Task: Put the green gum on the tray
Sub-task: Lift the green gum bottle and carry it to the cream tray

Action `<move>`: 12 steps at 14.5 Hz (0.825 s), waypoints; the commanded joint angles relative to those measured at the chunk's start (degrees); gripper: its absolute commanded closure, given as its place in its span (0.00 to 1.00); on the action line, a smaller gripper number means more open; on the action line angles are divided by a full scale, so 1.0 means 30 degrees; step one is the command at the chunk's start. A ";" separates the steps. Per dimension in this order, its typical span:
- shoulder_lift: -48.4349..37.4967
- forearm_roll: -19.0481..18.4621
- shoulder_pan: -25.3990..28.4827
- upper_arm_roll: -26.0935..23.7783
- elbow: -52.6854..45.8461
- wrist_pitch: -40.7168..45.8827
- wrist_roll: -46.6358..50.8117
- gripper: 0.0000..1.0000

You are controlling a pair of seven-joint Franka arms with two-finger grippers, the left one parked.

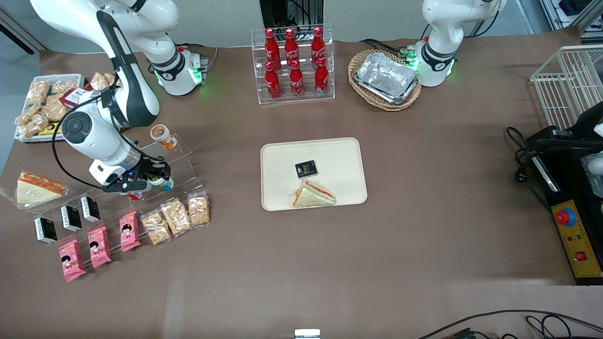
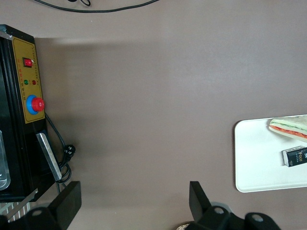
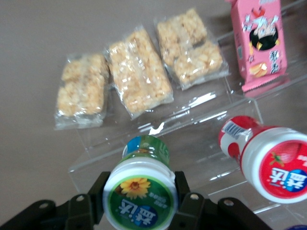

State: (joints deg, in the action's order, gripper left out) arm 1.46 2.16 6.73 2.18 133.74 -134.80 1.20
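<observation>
Brown tabletop (image 1: 424, 188) carries six red Coca-Cola bottles (image 1: 292, 61), three pink cartons (image 1: 99, 247) and three rice-cracker packs (image 3: 136, 72). On the clear stepped stand (image 1: 181, 162), the gripper (image 3: 141, 203) clamps the green gum (image 3: 141, 189) (sunflower lid, Chinese lettering), well apart from the tray (image 1: 339, 160).

We see the green gum (image 3: 142, 194) with its sunflower-printed lid between our gripper's (image 3: 140, 203) black fingers (image 3: 188, 203); beige tray (image 1: 278, 155); brown bench (image 1: 424, 188).
</observation>
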 commanded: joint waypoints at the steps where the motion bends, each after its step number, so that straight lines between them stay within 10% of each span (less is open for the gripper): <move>1: -0.1715 0.0101 0.0102 0.0034 -0.1678 0.3518 -0.0076 0.62; 7: -0.1835 0.0305 0.0218 -0.0054 -0.9411 1.3924 0.0274 0.63; 12: -0.1835 0.1124 0.4133 -0.0025 -1.3080 1.7421 0.6177 0.63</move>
State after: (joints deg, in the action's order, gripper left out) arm -5.89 3.86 11.99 1.94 101.01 -87.20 8.77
